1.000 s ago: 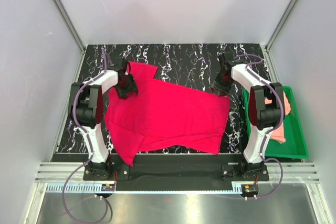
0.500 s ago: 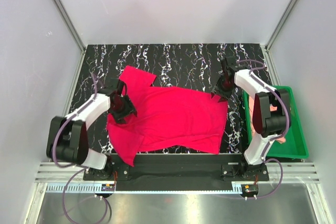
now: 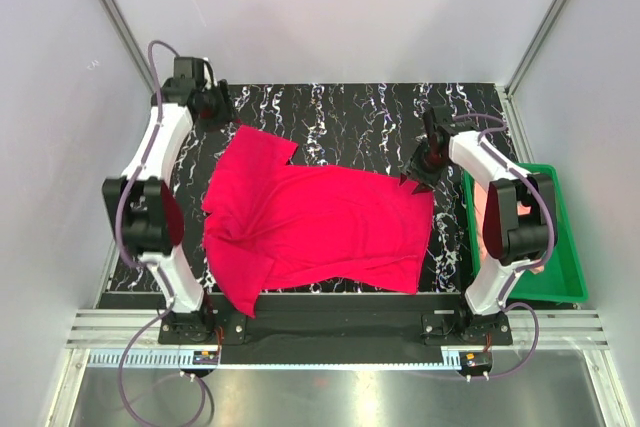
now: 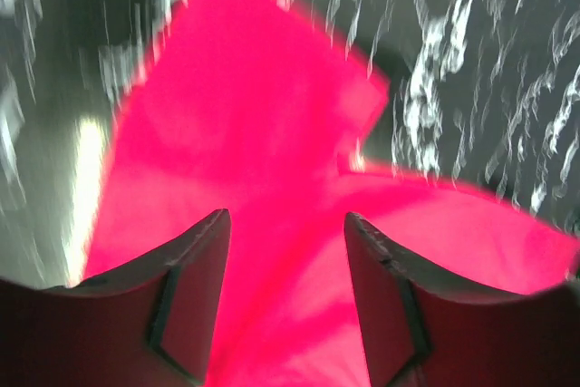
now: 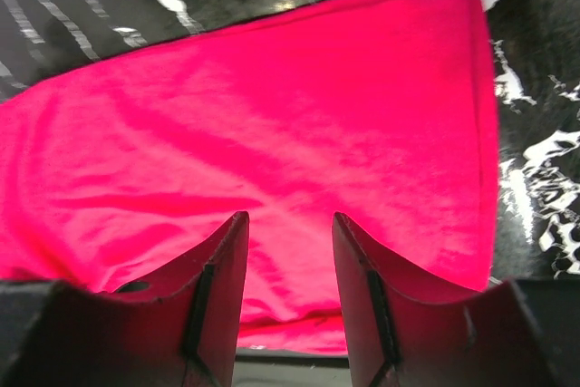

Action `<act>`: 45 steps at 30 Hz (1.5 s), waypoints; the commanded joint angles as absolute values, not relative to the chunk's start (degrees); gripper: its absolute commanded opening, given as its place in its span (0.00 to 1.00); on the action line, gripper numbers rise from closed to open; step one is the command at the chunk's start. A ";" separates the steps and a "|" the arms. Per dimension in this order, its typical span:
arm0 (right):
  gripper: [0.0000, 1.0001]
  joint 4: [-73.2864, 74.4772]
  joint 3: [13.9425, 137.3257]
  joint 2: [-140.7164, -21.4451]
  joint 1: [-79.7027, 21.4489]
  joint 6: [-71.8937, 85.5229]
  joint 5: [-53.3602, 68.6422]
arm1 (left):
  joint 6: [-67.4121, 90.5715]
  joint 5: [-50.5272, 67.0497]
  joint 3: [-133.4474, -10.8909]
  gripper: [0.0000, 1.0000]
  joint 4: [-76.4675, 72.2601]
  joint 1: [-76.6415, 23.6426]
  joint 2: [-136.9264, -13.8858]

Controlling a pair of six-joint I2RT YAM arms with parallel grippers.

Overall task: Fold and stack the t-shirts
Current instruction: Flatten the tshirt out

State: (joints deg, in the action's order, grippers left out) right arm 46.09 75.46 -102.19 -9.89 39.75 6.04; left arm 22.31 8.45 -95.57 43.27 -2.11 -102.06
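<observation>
Top external | left tool [image 3: 218, 107] moved off red t-shirt [image 3: 320, 227] | now far left

We see a black desk [image 3: 350, 112] veined with white marbling, its surface showing along the far side and at both ends. A crimson t-shirt [image 3: 320, 227] lies directly on it, spread across the middle and reaching the near edge. One sleeve points toward the far left corner, and the left side is rumpled. A green tray [image 3: 565, 267] sits at the desk's right edge; we cannot tell whether it rests on the desk.
</observation>
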 commanded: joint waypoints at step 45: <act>0.49 49.13 77.60 -103.88 -5.71 37.79 9.93 | -2.02 4.12 -130.43 0.43 39.11 -1.76 -146.42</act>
State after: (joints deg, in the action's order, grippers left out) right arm 49.71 77.17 -103.68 -6.57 38.61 8.75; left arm 0.01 3.14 -127.76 37.15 -1.96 -144.88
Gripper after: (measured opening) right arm 0.490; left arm 0.448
